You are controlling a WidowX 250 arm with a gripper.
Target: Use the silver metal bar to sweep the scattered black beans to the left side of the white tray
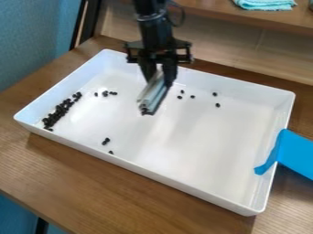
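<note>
The black gripper (159,75) hangs over the back left part of a white tray (183,171), shut on a pale grey bar (154,93) that slants down to the left. A few small dark bits are at the bar's lower end; whether they are part of it, or lie in it or under it, I cannot tell. A dense row of black pieces (58,112) lies along the tray's left wall. Loose ones are scattered near the back left (105,93), right of the bar (192,96) and by the front wall (105,141).
Blue tape or cloth (293,153) hangs over the tray's right rim. The tray stands on a brown wooden table (92,183). Behind it runs a raised wooden shelf (220,13) with a folded turquoise cloth (266,4).
</note>
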